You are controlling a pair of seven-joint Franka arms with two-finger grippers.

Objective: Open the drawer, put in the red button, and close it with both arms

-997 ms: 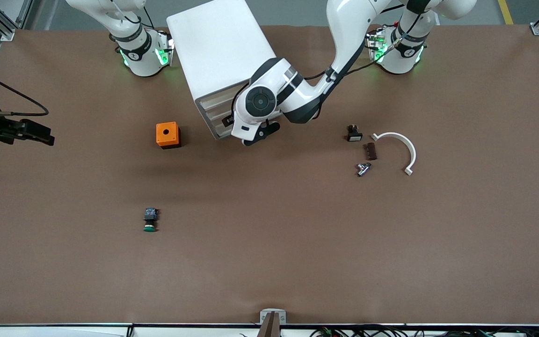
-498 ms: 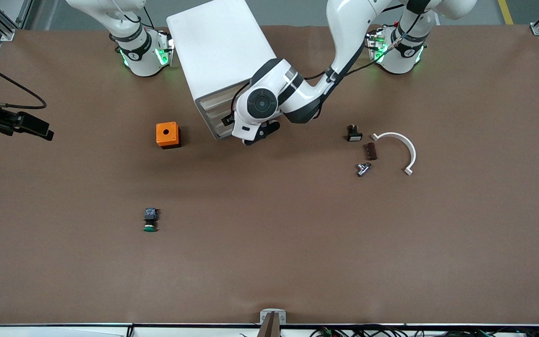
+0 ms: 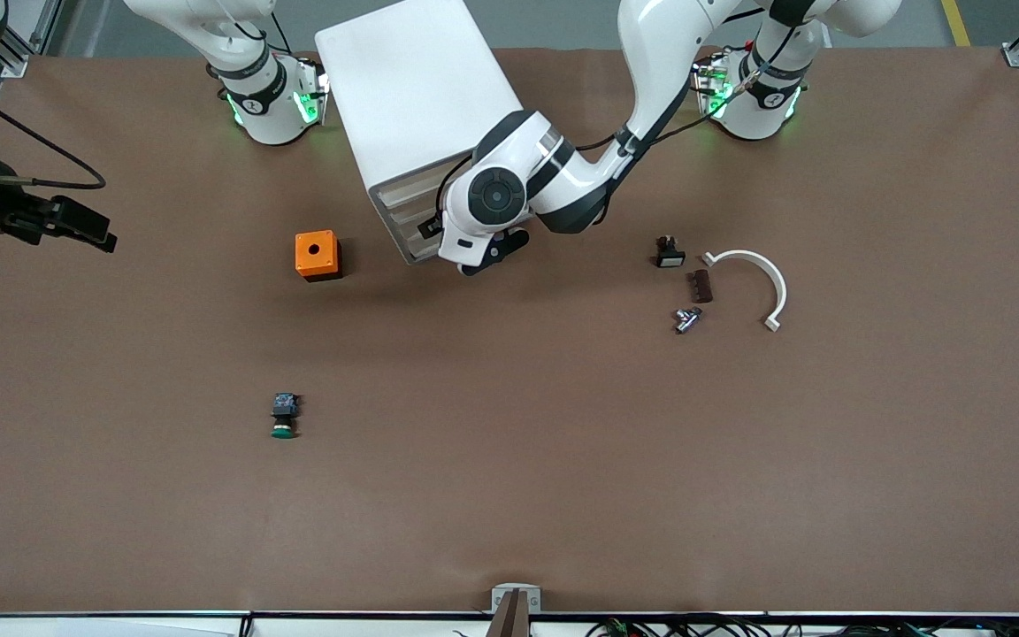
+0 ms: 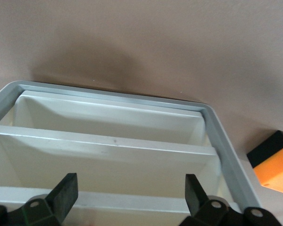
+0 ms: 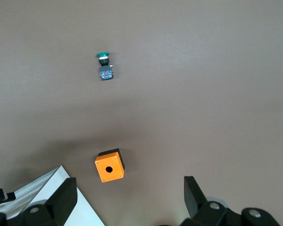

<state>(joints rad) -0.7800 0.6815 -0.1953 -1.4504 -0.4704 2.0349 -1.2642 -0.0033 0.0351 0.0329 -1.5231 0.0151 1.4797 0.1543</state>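
So the big gotcha as I see it: the only push-button in plain sight is the green button [image 3: 283, 417], lying on its side on the table [image 3: 563, 460] at roughly 7 o'clock from the orange box [image 3: 317, 255]. I can't find a red cap in any view. The red button may be inside the white drawer unit [image 3: 412, 97], or it could be the small black part [image 3: 670, 253] at 3 o'clock from the unit's front, next to the white curved piece [image 3: 762, 279]. That one is too small to tell. If the right arm just goes for what its wrist camera sees, I'd guess it grabs the green twin, same body, wrong cap.

The left gripper [image 4: 129, 190] is right at the front of the drawer unit, fingers [image 4: 66, 188] spread wide and holding nothing, with the drawer fronts between and just past them. No drawer looks pulled out from the front camera. My worry is that a pull or push on that skewed, freestanding box drags the whole unit across the table instead of moving a drawer, or the fingers slip off the thin lip.

The right gripper [image 5: 129, 193] hangs up high at the 9 o'clock edge of the front view, over the right arm's end of the table, fingers [image 5: 66, 194] apart and empty. It looks like it's waiting. It looks down on the orange box and green button, well apart from both. With the red button nowhere visible, I can't place it relative to either set of fingers.
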